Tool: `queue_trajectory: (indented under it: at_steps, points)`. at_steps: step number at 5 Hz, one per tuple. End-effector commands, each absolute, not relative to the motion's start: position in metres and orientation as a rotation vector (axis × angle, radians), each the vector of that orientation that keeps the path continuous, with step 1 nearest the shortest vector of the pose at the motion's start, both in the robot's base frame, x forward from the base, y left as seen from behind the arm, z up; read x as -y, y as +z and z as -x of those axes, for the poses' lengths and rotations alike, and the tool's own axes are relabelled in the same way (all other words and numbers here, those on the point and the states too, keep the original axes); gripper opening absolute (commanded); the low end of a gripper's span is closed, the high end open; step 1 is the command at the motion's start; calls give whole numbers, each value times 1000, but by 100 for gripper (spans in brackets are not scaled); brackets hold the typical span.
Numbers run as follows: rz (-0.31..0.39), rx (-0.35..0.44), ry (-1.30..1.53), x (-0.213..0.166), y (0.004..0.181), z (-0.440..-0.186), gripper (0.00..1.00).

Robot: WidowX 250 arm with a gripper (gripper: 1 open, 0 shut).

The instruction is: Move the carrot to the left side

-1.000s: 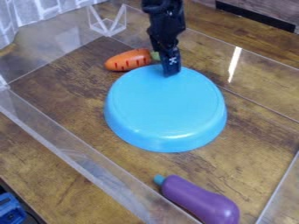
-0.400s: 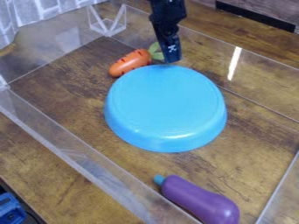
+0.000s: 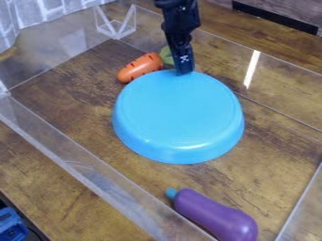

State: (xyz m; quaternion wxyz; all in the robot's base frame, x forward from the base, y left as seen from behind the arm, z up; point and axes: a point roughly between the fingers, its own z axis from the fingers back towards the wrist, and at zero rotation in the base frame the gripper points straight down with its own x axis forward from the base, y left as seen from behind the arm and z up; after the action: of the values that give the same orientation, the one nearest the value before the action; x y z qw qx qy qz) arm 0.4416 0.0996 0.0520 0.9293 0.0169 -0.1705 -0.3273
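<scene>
1. Wooden table (image 3: 75,113) is filling the view, with clear plastic walls (image 3: 51,47) standing along its left and far sides and throwing glare.
2. Blue plate (image 3: 179,117) is lying upside down near the middle of the table.
3. Carrot (image 3: 137,67) is lying on the wood just beyond the plate's far left rim, orange body pointing left, green leafy end pointing right toward the gripper.
4. Gripper (image 3: 184,64) is hanging from a black arm, pointing steeply down over the plate's far edge, just right of the carrot's leafy end. Its jaws are standing released and are grasping nothing; whether a fingertip is touching the leaves cannot be told.
5. Purple eggplant (image 3: 217,216) is lying at the near right, well apart from the plate, its green stem end pointing left.
6. Carrot is sitting in the far half of the table, slightly left of centre, free of the gripper.
</scene>
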Motion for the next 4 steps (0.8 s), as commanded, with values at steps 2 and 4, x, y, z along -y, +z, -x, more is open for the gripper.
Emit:
queue_trajectory:
  at_steps: [2,4]
  points:
    - [-82,423,-675,-108,84,-450,0]
    - [-90,445,-689,-105,97,-448,0]
